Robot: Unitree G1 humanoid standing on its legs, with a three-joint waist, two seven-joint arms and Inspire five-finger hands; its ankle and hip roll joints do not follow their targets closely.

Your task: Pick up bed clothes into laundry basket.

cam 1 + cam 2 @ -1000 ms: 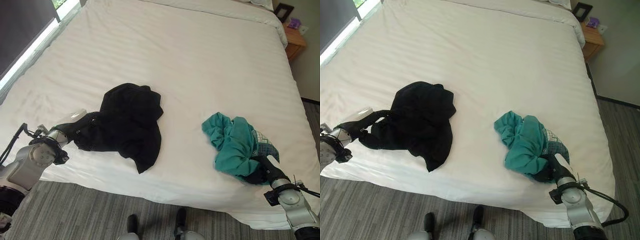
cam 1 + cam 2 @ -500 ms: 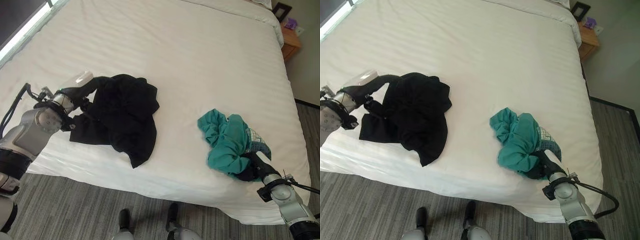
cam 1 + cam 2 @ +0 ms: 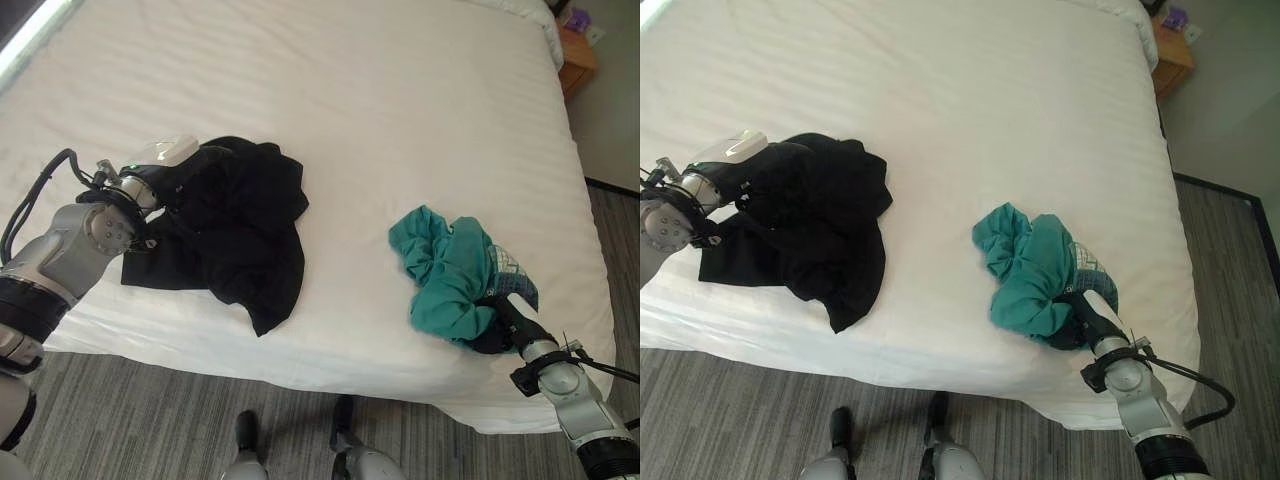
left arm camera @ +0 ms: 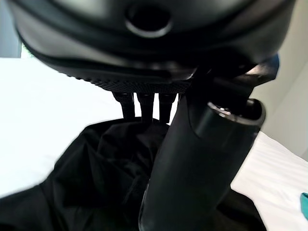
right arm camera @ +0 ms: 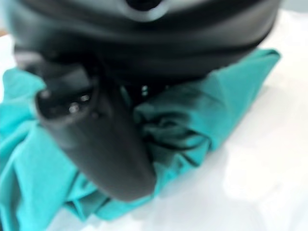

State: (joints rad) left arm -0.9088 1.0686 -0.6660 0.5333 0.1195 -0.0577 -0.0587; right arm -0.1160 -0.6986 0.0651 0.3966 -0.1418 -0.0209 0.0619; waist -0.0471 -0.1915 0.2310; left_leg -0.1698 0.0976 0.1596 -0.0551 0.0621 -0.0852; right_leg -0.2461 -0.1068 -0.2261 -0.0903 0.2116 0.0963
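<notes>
Left hand (image 3: 160,168): it had travelled up the bed since a second ago, from the near edge onto the black garment's far-left side; its fingers were dug into the cloth, spread wide open.
Black garment (image 3: 235,225): it lay much where it had been, its left part under the hand, the rest trailing toward the bed's near edge; a second ago the hand sat at its lower-left corner.
Right hand (image 3: 1080,318): it stayed at the near end of the teal garment, sunk into the folds, much as in the earlier frames; the fingers were buried in cloth, so I could not tell whether they were closed.
Teal garment (image 3: 450,285): it was crumpled on the bed's right side, well apart from the black one, with a patterned cloth (image 3: 508,272) showing beneath its right edge.
Bed (image 3: 380,110): white sheet, both garments lying on it; the whole picture had shifted since earlier, so the camera had moved.
Left wrist view: it showed the fingers (image 4: 142,105) reaching down into black cloth with the thumb beside them, plus a sliver of teal at the edge.
Right wrist view: it showed the thumb (image 5: 101,144) lying across teal folds on white sheet, which the head views hid.
Nightstand (image 3: 1168,40): it stood by the bed's far right corner.
</notes>
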